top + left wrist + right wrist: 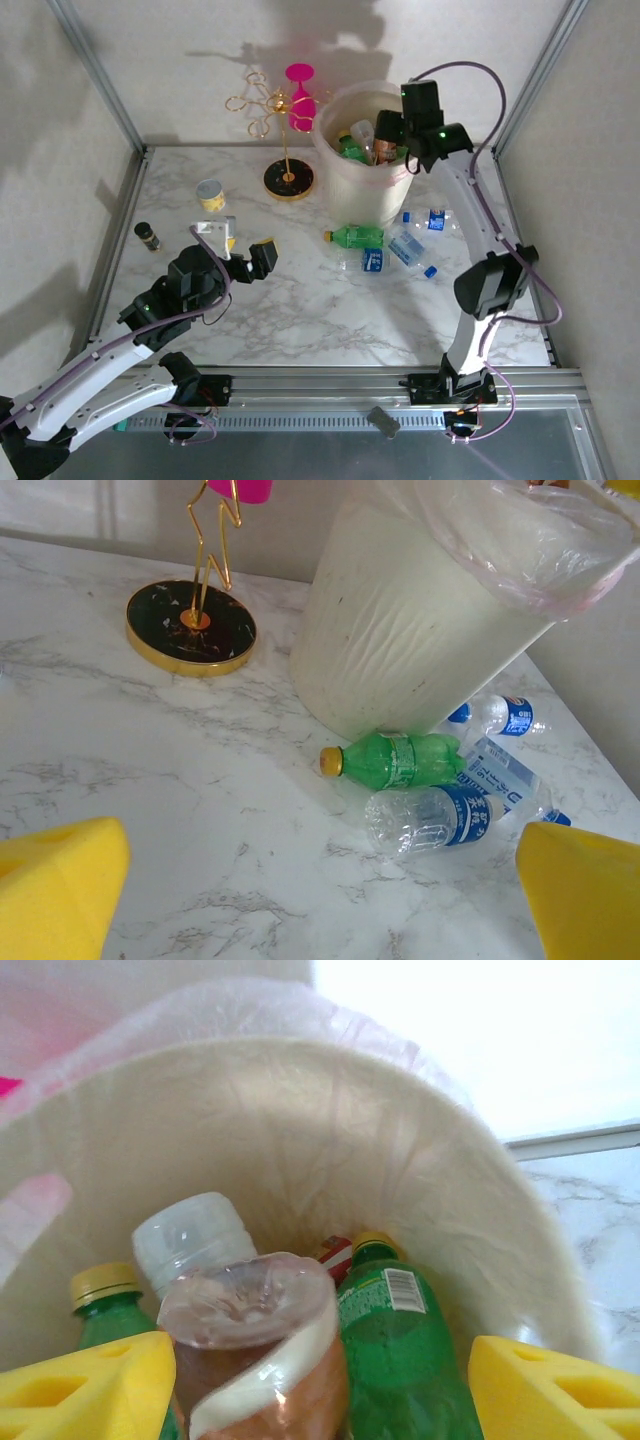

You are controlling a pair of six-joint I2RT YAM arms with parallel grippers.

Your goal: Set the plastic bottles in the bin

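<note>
Right jaws stand wide over the bin, with the brown bottle upright between them and ungripped, down inside. I should lift straight up now, clear of the rim. Left jaws are wide and empty, facing the green bottle lying on the tabletop against the bin.

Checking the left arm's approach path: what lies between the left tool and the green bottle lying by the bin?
Nothing: only bare marble table separates the left tool from the green bottle, as seen in the top external and left wrist views.
</note>
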